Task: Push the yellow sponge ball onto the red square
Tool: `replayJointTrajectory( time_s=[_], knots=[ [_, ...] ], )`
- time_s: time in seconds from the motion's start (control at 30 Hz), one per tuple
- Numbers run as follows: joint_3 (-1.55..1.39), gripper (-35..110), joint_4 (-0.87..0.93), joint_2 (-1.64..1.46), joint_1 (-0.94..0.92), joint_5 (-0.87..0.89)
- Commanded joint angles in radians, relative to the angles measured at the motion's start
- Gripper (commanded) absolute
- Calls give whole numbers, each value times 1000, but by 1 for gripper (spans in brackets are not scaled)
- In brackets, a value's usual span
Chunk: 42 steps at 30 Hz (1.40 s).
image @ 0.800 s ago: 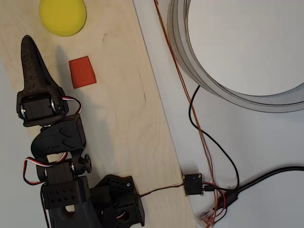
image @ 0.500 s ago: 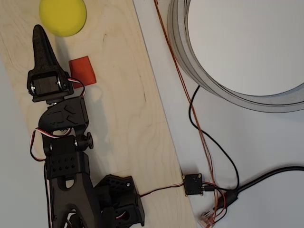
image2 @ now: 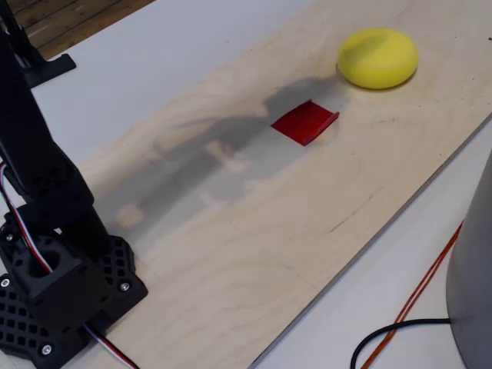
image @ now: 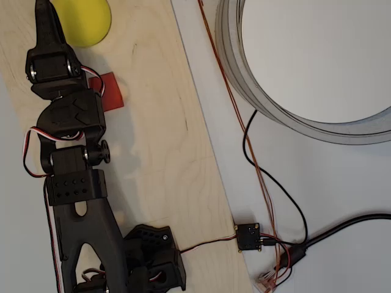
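Approach phase, I'd say, with nothing pushed yet. In the overhead view the gripper point(image: 46, 18) sits at the upper left of the frame, its black pointed tip right alongside the left edge of the yellow sponge ball point(image: 85, 21), and it looks like the two overlap or touch there, though from straight above I can't tell if the tip is at ball height or hovering over it. The fingers read as one closed wedge, pressed together with nothing between them.

The ball is at the top edge of the frame on the plywood board point(image: 159, 140), and the red square point(image: 112, 91) lies just below it, partly tucked under the arm's wrist in that view. The fixed view shows it better: the ball point(image2: 377, 57) is in the upper right, the square point(image2: 305, 121) is near it toward the lower left, with a small gap of bare wood between them.

Next move, my guess: get the tip around to the far side of the ball and sweep it down the frame toward the square. It's round foam, so a glancing shove could roll it sideways off line.
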State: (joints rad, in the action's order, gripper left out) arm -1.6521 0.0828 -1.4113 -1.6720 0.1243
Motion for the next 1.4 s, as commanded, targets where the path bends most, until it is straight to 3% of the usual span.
replayJointTrajectory(
  time_s=[0.0, 0.57, 0.87, 1.37],
  knots=[
    [143, 16, 81, 57, -8, 9],
    [750, 23, 390, 492, 0, 43],
    [744, 24, 466, 560, 0, 109],
    [606, 26, 709, 503, 9, 371]
  ],
)
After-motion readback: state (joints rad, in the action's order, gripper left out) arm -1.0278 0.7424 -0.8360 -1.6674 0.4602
